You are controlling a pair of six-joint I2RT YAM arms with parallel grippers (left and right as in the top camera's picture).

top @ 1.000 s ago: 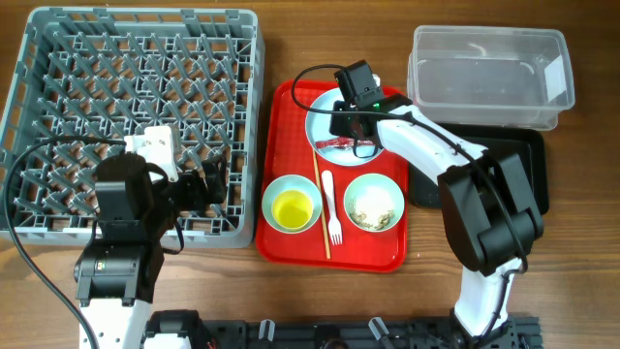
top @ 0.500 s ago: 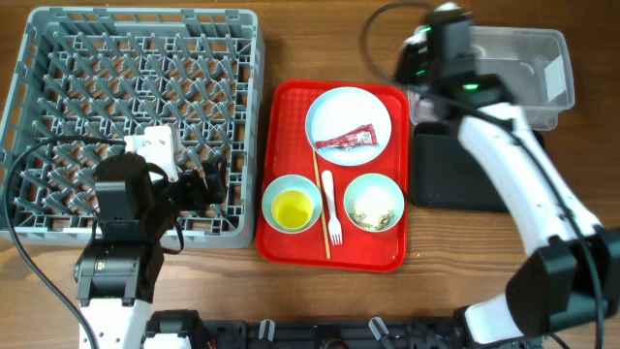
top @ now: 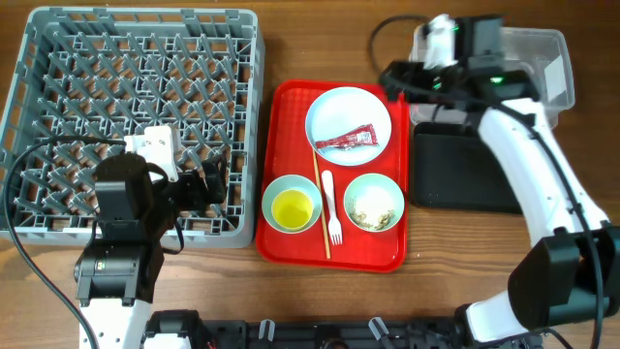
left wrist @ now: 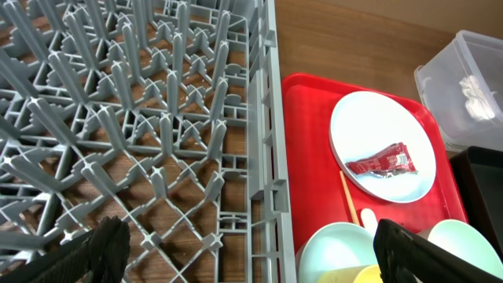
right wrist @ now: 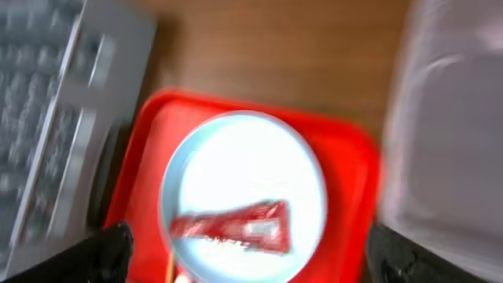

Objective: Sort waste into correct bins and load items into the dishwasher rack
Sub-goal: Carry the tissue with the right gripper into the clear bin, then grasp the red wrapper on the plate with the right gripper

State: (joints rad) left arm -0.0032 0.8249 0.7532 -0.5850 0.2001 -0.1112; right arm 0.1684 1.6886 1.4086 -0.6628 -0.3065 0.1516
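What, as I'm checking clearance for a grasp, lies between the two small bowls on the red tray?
In the overhead view, the white fork and, just left of it, the thin chopsticks lie between them.

Light is even and bright, shadows soft. Overhead and left wrist views are sharp; the rack (left wrist: pixel 265 94) pegs splay toward the edges. The right wrist view is smeared throughout, its plate (right wrist: pixel 244 161) glaring white.

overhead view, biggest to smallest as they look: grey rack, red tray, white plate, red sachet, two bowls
1. grey plastic lattice dishwasher rack
2. red rectangular serving tray
3. white round plate
4. pale blue-green bowl with yellow cup and pale blue-green bowl with food scraps: look alike
5. red crinkled sachet wrapper
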